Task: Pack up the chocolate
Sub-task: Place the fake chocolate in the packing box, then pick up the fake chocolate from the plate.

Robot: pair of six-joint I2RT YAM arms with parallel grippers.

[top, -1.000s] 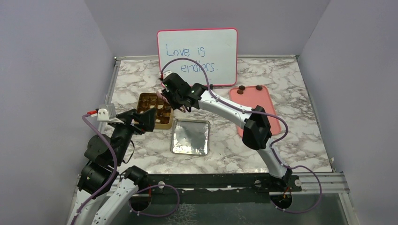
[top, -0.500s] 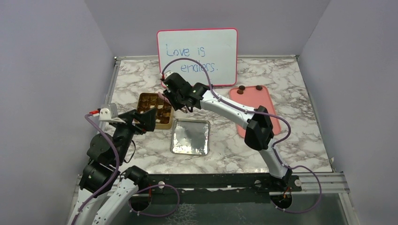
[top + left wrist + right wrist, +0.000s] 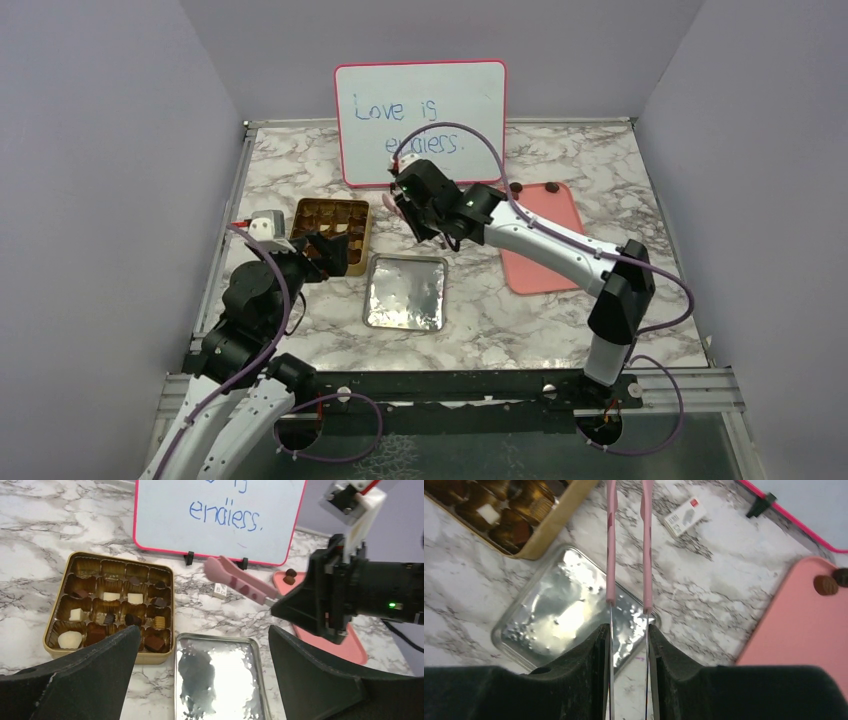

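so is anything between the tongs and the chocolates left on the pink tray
Nothing visible blocks it. Between the tongs in the right gripper and the chocolates on the pink tray lies only bare marble; the white card lies flat beside the tongs.
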